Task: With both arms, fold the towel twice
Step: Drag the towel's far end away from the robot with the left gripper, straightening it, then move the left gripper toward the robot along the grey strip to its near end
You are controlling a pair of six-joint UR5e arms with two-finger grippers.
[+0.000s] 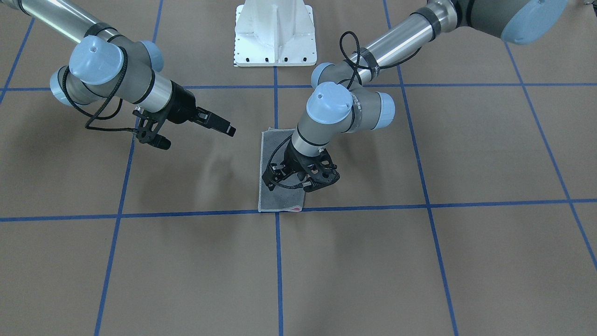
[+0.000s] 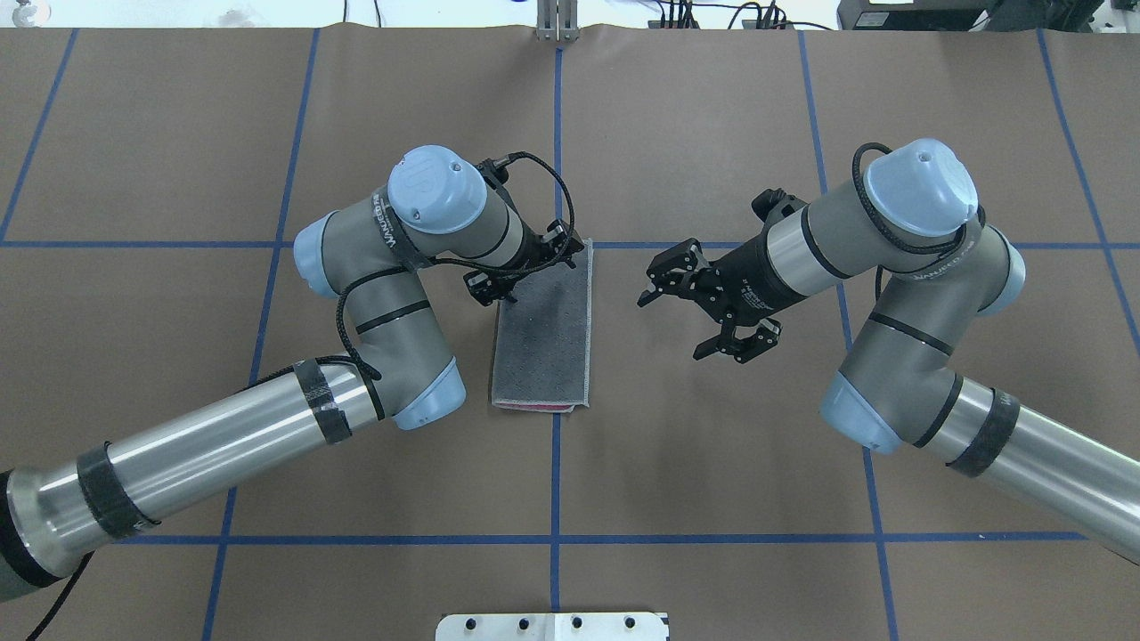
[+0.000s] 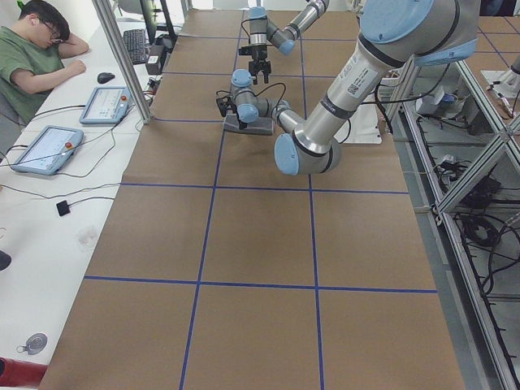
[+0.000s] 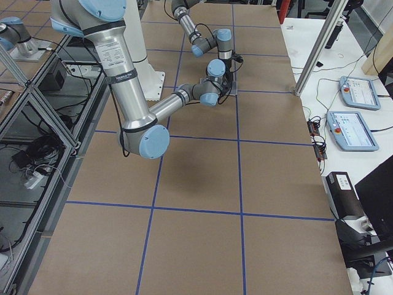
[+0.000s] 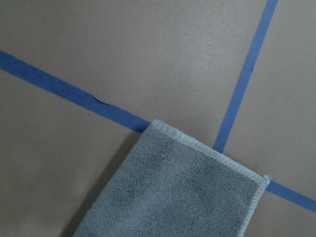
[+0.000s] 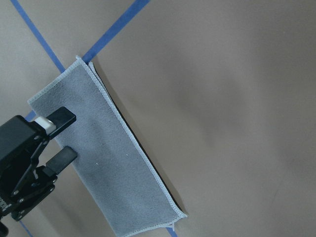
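Note:
The towel [image 2: 543,338] lies flat at the table's middle as a narrow strip, grey face up, with a pink sliver along its near edge [image 2: 534,407]. It also shows in the front view as the towel [image 1: 280,198], and in both wrist views [image 5: 182,197] [image 6: 118,168]. My left gripper [image 2: 525,269] [image 1: 298,183] hangs low over the towel's far left part. The right wrist view shows this left gripper [image 6: 60,138] open, fingers apart above the cloth; I cannot tell if they touch it. My right gripper [image 2: 688,312] [image 1: 224,126] is open and empty, off to the towel's right.
Blue tape lines [image 2: 556,133] cross the brown table cover. The white pedestal base [image 1: 275,32] stands at the robot's side. A person [image 3: 32,49] sits at a side desk with pendants [image 3: 45,148] beyond the table's far edge. Metal frames [image 4: 37,110] flank the robot.

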